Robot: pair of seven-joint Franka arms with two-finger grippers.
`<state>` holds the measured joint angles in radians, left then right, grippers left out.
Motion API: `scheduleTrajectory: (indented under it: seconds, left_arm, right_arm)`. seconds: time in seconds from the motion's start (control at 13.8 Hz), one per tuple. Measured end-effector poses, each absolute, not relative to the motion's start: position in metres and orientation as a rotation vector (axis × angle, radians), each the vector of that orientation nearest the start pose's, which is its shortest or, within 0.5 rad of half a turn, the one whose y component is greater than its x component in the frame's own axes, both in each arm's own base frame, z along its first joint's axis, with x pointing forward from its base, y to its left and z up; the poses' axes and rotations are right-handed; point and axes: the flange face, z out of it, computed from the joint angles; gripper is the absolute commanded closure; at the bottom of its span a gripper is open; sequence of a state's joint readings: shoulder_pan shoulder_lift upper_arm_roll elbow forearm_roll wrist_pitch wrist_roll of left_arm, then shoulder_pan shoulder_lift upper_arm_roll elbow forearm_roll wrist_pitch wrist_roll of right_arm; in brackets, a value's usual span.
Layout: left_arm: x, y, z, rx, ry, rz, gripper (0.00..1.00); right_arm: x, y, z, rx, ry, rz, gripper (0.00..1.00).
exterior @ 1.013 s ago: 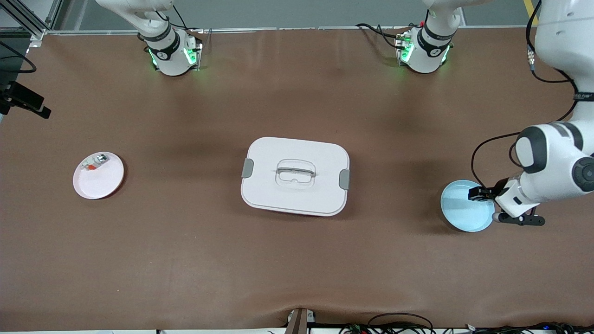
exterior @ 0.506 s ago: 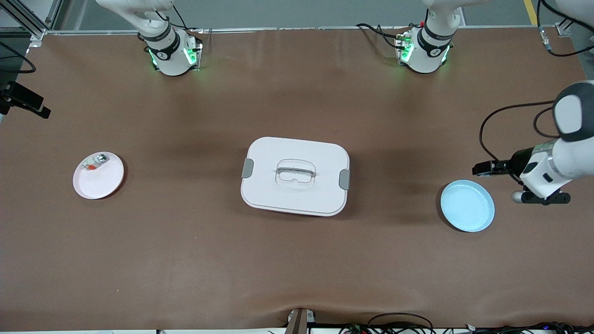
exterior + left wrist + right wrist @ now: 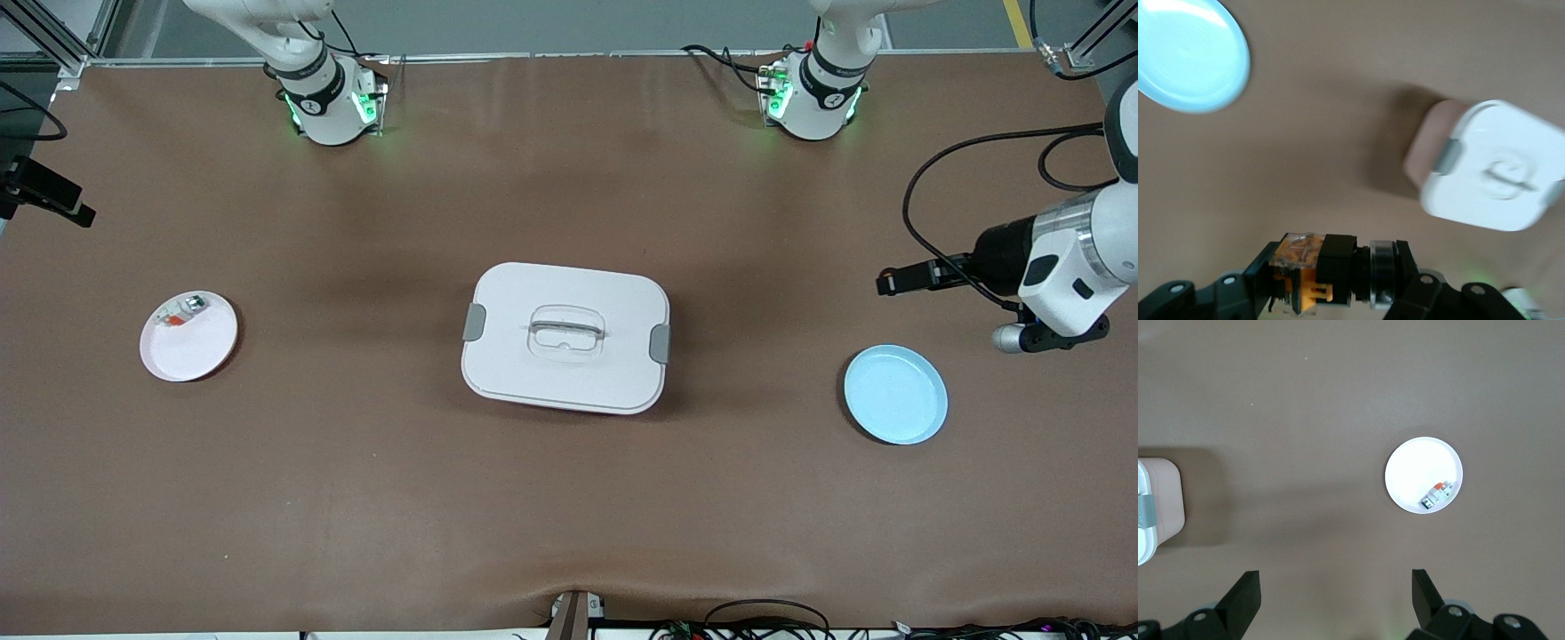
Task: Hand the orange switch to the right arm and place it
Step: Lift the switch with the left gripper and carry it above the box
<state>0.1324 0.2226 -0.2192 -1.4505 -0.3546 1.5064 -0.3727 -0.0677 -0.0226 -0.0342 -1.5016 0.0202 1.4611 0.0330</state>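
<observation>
The orange switch (image 3: 1336, 265), a stubby black body with tan-orange parts at one end, lies crosswise between my left gripper's fingers. My left gripper (image 3: 1331, 275) is shut on it. In the front view the left gripper (image 3: 892, 282) is up in the air over bare table at the left arm's end, beside the empty light blue plate (image 3: 895, 395); the switch is too small to make out there. My right gripper (image 3: 1336, 600) is open and empty, high over the table. The right arm's base (image 3: 324, 98) shows in the front view.
A white lidded box (image 3: 565, 337) with a handle stands mid-table. A pale pink plate (image 3: 200, 351) at the right arm's end holds a small white-and-clear piece with an orange bit (image 3: 180, 311), also in the right wrist view (image 3: 1437, 496).
My left gripper has risen off the blue plate with the switch and moved toward the robots' bases. The plate is left empty. The right arm has not visibly moved.
</observation>
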Motion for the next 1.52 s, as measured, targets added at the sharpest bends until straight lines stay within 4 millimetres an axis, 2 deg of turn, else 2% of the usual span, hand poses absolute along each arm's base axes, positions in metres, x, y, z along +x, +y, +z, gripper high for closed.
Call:
scheduleTrajectory:
  seconds: [0.14,0.36,0.65,0.8,0.94,1.16,1.37,1.52]
  left_arm:
    - [0.599,-0.107,0.571,-3.43,-0.684,0.499,0.68]
    - [0.589,-0.153,0.595,-3.431,-0.856,0.585,0.68]
    - [0.58,-0.192,0.611,-3.396,-1.105,0.732,0.69]
    - [0.577,-0.209,0.623,-3.347,-1.31,0.833,0.74]
    - [0.574,-0.23,0.632,-3.277,-1.495,0.886,0.73]
    - [0.563,-0.273,0.645,-3.184,-1.721,0.918,0.76]
    - [0.552,-0.319,0.653,-3.092,-1.947,0.879,0.82]
    - [0.545,-0.351,0.648,-3.016,-2.081,0.772,0.82]
  right_arm:
    - [0.534,-0.055,0.657,-3.112,0.214,0.034,0.0]
    - [0.54,-0.055,0.649,-3.114,0.213,0.051,0.0]
    - [0.556,-0.053,0.628,-3.115,0.168,0.077,0.0]
    - [0.558,-0.04,0.621,-3.048,0.124,0.116,0.0]
    - [0.556,-0.018,0.619,-2.887,0.09,0.156,0.0]
    - [0.558,0.022,0.621,-2.706,0.045,0.158,0.0]
    - [0.559,0.088,0.627,-2.59,0.103,0.114,0.0]
    - [0.55,0.136,0.638,-2.51,0.111,0.092,0.0]
